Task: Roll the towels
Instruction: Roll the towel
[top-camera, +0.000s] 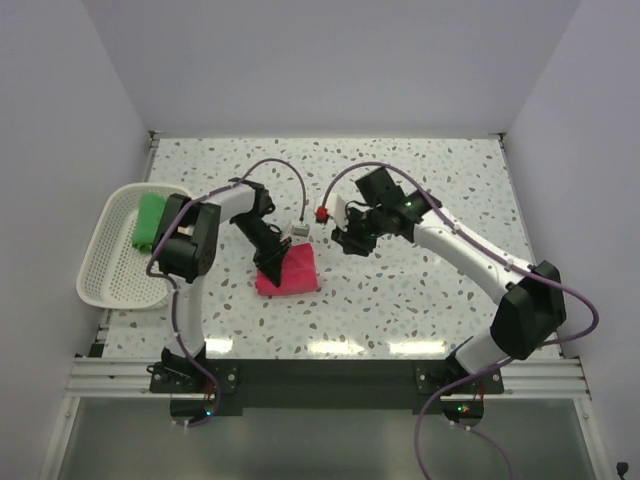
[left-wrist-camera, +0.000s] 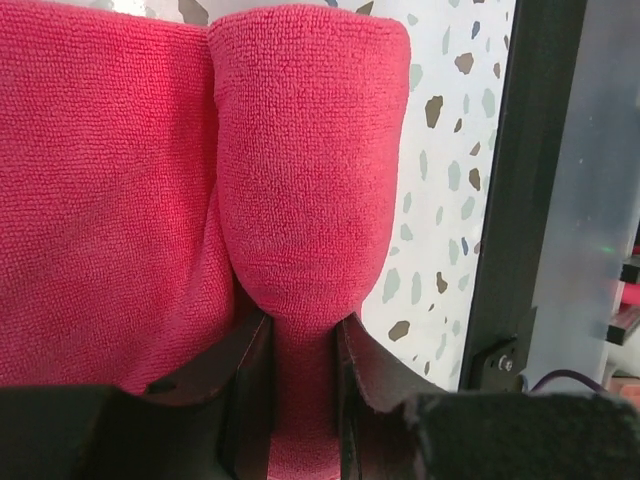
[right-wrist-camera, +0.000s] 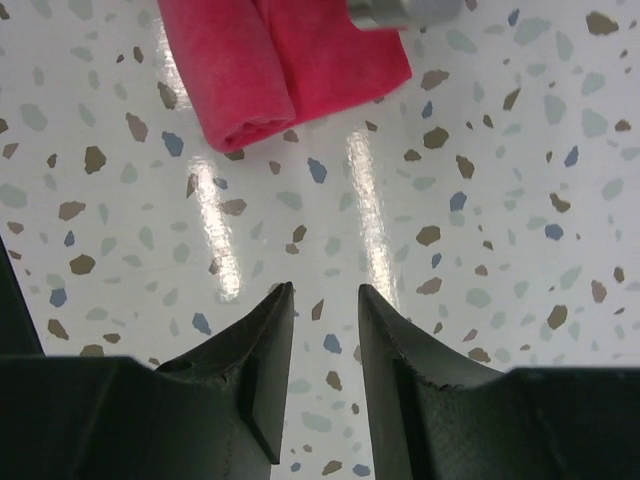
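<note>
The pink-red towel (top-camera: 290, 272) lies on the speckled table, partly rolled from one edge. My left gripper (top-camera: 272, 262) is shut on the end of its rolled part. In the left wrist view the roll (left-wrist-camera: 300, 150) bulges out of the gripper (left-wrist-camera: 300, 330), and flat cloth lies to its left. My right gripper (top-camera: 352, 243) is open and empty above bare table, to the right of the towel. Its wrist view shows the gripper (right-wrist-camera: 325, 290) and the towel (right-wrist-camera: 270, 60) further off. The green towel (top-camera: 150, 220) lies in the basket. The peach-orange towel is out of view.
A white mesh basket (top-camera: 110, 270) stands at the table's left edge beside the left arm. White walls close the back and sides. A black rail (left-wrist-camera: 520, 200) runs along the near edge of the table.
</note>
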